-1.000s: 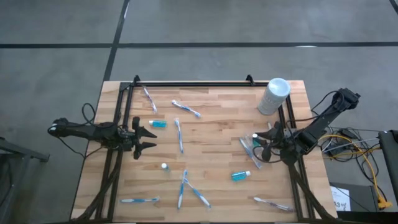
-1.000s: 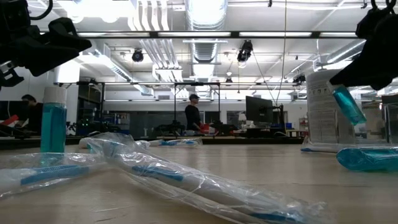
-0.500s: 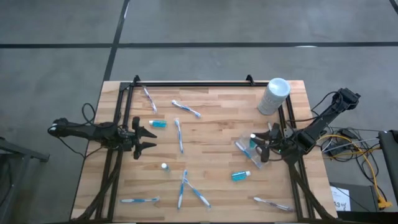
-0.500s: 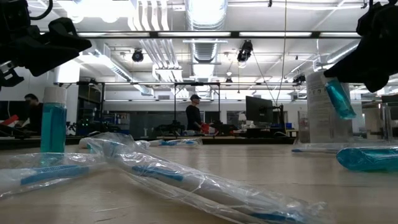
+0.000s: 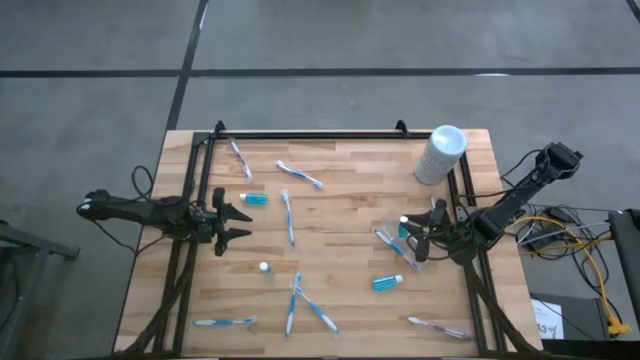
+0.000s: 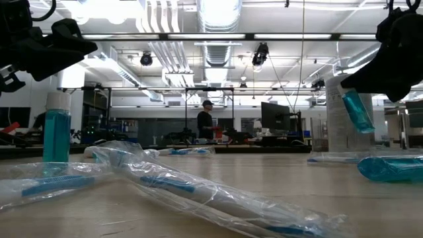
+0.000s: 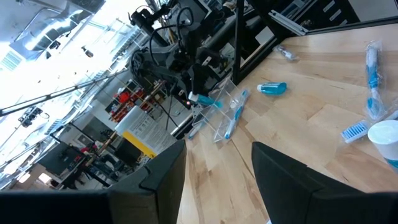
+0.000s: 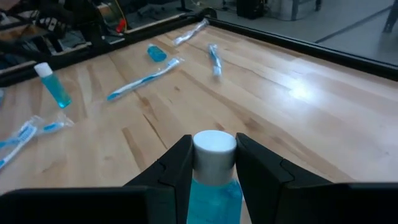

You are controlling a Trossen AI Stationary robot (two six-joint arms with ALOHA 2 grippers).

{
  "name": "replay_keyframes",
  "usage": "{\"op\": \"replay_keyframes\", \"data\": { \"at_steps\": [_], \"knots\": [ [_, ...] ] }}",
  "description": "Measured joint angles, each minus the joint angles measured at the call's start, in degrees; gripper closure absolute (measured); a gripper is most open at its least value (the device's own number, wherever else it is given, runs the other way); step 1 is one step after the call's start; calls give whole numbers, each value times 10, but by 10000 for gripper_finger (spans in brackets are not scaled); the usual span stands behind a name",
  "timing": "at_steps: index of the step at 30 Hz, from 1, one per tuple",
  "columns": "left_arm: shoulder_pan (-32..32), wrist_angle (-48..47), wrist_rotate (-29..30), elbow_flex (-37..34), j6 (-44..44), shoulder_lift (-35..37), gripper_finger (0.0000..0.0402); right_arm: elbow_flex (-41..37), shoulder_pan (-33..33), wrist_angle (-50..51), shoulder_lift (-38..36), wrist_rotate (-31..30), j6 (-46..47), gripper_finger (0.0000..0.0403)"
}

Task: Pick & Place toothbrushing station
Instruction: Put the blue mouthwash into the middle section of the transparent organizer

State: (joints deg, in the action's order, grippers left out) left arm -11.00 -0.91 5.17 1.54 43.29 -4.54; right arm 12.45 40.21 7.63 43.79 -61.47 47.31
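My right gripper (image 5: 413, 234) is at the table's right side, shut on a small blue white-capped tube (image 8: 214, 186), above the clear box (image 5: 390, 243). The box stands on the wood, with something blue showing inside it. In the low view the tube (image 6: 353, 109) hangs clear of the table. My left gripper (image 5: 238, 222) is open and empty at the table's left edge. Several toothbrushes (image 5: 288, 215) and two more tubes (image 5: 253, 199) (image 5: 387, 283) lie scattered on the table. A third tube (image 6: 56, 135) stands upright. My right gripper pinches the tube's cap end between its two fingers (image 8: 177, 168). The white cap (image 8: 214, 144) sticks out between the fingertips. The fingers slant down from the table's right side and reach across the tube. The tube is tilted and lifted clear of the table.
A tall white cylinder (image 5: 440, 153) stands at the far right corner. Black frame bars run along the table's far edge (image 5: 310, 134) and down both sides. Toothbrushes lie near the near edge (image 5: 225, 322) (image 5: 438, 326). Bare wood shows mid-table (image 5: 340, 225).
My right gripper has gone a little toward the table's left with the tube. The tube now hangs more upright and stays clear of the table.
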Motion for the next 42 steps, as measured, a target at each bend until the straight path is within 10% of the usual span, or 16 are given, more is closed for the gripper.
{"op": "replay_keyframes", "data": {
  "at_steps": [42],
  "knots": [
    [0,0,0,0,0,0,213,38,-153,-382,256,162,-193,298]
  ]
}}
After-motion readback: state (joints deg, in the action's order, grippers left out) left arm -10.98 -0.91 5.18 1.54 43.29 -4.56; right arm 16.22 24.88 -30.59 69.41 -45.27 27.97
